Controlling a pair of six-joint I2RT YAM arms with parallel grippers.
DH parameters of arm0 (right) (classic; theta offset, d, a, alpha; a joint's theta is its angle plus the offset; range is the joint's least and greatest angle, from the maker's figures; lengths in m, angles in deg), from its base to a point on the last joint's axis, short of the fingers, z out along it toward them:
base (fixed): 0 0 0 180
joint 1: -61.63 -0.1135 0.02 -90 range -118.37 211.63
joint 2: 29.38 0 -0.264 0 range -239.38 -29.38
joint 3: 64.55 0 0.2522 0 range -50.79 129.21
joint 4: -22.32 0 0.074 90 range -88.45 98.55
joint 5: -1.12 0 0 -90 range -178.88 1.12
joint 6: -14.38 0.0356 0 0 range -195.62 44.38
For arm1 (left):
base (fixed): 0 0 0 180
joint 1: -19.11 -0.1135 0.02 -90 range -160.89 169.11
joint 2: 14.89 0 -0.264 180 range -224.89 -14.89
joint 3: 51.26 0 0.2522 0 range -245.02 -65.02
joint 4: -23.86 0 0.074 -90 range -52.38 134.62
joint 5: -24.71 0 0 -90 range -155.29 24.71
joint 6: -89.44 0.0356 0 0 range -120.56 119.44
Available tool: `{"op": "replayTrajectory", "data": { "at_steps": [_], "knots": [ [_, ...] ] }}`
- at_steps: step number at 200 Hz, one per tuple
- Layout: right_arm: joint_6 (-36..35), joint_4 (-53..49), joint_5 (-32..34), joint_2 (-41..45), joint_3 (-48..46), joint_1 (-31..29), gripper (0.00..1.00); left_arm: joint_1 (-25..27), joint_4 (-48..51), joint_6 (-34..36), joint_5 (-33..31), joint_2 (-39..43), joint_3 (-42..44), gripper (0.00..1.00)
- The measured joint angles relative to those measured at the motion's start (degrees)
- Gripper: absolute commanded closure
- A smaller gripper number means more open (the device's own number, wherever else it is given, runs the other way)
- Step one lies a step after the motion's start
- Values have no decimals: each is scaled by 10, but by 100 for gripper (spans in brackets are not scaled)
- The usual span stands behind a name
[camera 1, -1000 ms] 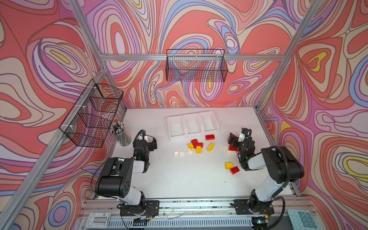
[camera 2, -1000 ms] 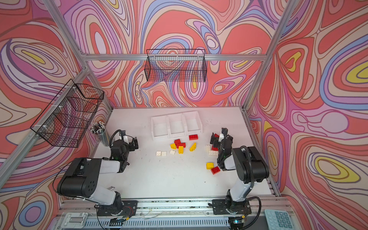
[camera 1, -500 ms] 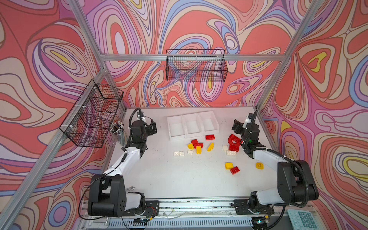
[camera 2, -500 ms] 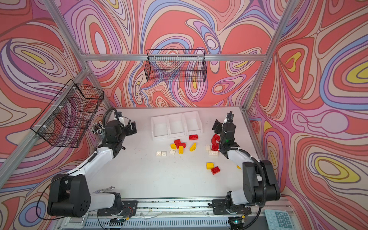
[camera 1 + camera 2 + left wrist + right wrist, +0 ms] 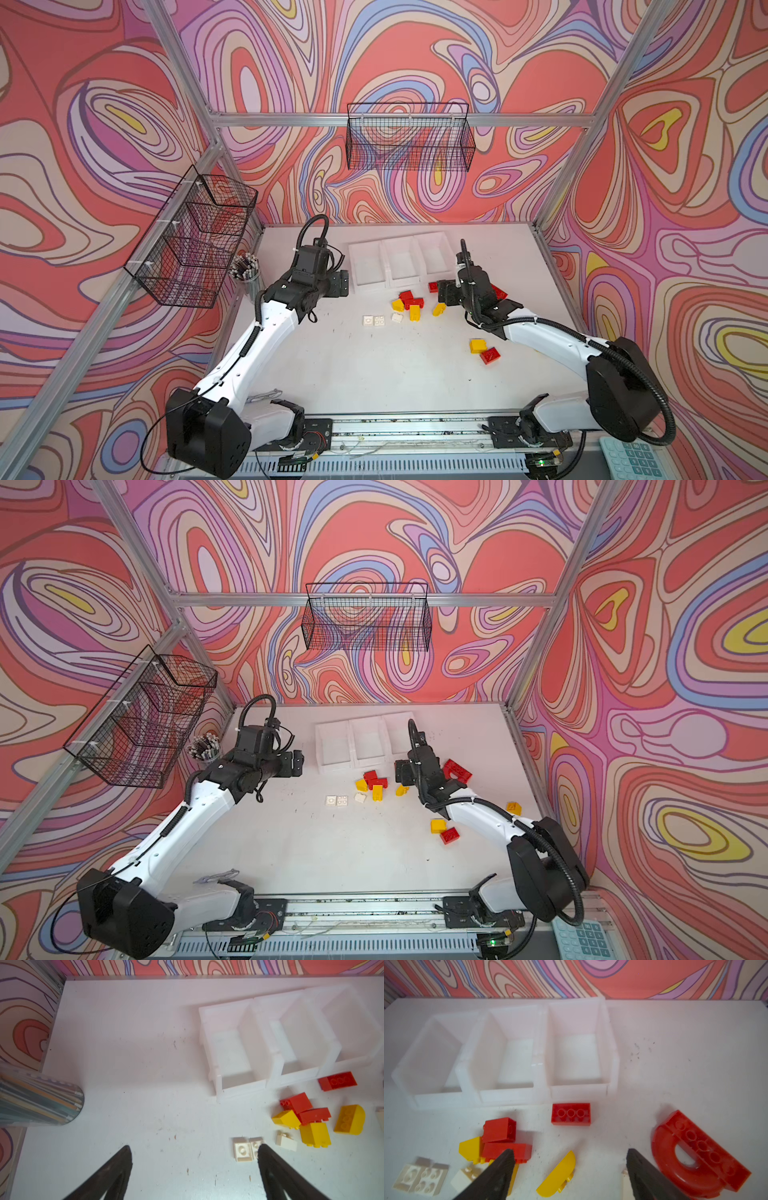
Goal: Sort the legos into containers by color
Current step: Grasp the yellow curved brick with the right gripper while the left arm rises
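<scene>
Three joined white containers (image 5: 399, 262) (image 5: 508, 1053) stand empty at the back of the table. In front of them lie the legos: a red and yellow cluster (image 5: 409, 301), white bricks (image 5: 374, 321) (image 5: 242, 1149), a flat red brick (image 5: 571, 1113), a red arch (image 5: 695, 1157) (image 5: 457, 769), and a yellow and red pair (image 5: 484, 351). My left gripper (image 5: 338, 284) (image 5: 194, 1147) hangs open to the left of the containers, high above the table. My right gripper (image 5: 446, 291) (image 5: 570, 1150) is open above a yellow curved piece (image 5: 558, 1176) that lies on the table between cluster and arch.
A clear cup of pencils (image 5: 245, 270) stands at the table's left edge near the left arm. Black wire baskets hang on the left wall (image 5: 195, 241) and back wall (image 5: 409, 137). One yellow lego (image 5: 514, 808) lies by the right arm. A calculator (image 5: 631, 457) sits off the front right.
Both arms have unfolded from their resting pose near the front. The left gripper has moved right towards the containers; the right gripper has moved left to hang over the legos.
</scene>
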Motion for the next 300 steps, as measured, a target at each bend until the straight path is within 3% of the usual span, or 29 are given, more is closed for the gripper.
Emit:
{"op": "replayTrajectory", "data": {
  "at_steps": [49,61,71,86,127,192,228,261,300],
  "knots": [
    [32,-50,-1,-86,26,-11,25,0,5,-14,0,113,33,0],
    [42,-59,7,-104,31,-11,25,0,5,-14,-4,124,33,0],
    [51,-64,10,-121,37,-11,17,0,5,-14,-7,130,34,0],
    [60,-65,12,-141,46,-11,15,1,3,-14,-7,140,38,0],
    [82,-67,27,-179,65,-11,16,5,0,-18,-7,156,43,0],
    [88,-80,52,-212,80,-11,24,8,-4,-20,0,156,43,0],
    [87,-84,56,-196,54,-11,40,8,-4,-23,3,157,43,0],
    [79,-90,49,-181,42,-11,74,8,-8,-24,4,157,43,0],
    [81,-92,36,-181,46,-11,86,8,-8,-24,3,157,44,0]
  ]
}}
